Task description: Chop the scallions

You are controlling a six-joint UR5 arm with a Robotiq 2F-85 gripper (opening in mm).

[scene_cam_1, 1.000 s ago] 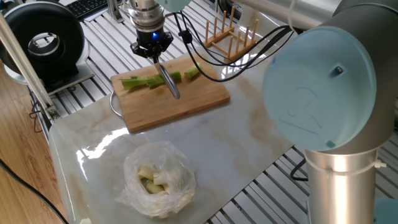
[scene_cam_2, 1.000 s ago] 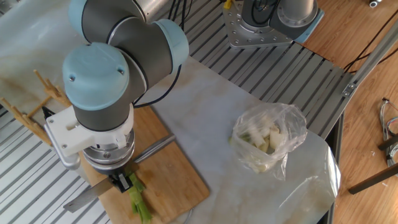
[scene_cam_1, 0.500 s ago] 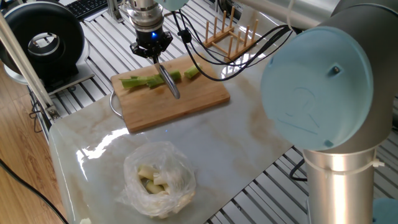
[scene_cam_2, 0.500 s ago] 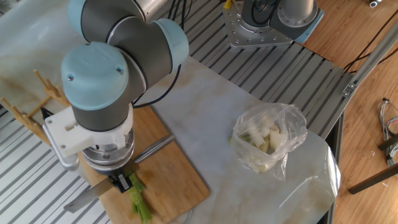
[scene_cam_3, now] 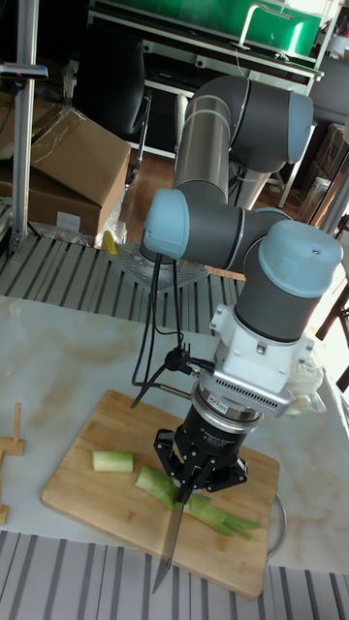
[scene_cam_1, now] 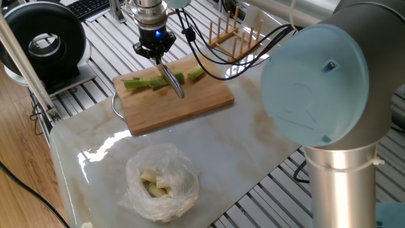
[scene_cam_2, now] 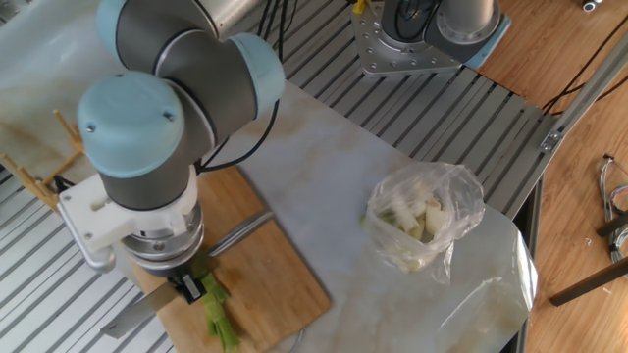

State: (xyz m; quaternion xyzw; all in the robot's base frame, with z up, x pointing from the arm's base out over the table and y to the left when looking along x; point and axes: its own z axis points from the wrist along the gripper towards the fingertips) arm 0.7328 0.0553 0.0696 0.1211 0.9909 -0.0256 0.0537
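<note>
The scallions (scene_cam_1: pixel 147 83) lie as a row of light-green pieces across the wooden cutting board (scene_cam_1: pixel 190 104), with one short chunk (scene_cam_1: pixel 195 74) apart at the right end. My gripper (scene_cam_1: pixel 155 52) points down over the row and is shut on a knife. The knife's steel handle (scene_cam_1: pixel 173 83) slants over the stalk. In the tall fixed view the gripper (scene_cam_3: pixel 199 475) is right above the scallions (scene_cam_3: pixel 153 481), and the blade (scene_cam_3: pixel 169 539) runs toward the board's near edge. A separate chunk (scene_cam_3: pixel 111 461) lies to the left. The other fixed view shows gripper (scene_cam_2: pixel 186 284), scallions (scene_cam_2: pixel 218 312) and blade (scene_cam_2: pixel 132 316).
A clear plastic bag (scene_cam_1: pixel 159 180) of pale pieces sits on the marble top in front of the board. A wooden rack (scene_cam_1: pixel 235 31) stands behind the board and a black round device (scene_cam_1: pixel 44 44) at the far left. The arm's large joints (scene_cam_1: pixel 316 82) loom on the right.
The arm's upper joints have swung a little, leftward in the other fixed view. The gripper and knife have shifted only slightly over the scallions. The pieces have not moved.
</note>
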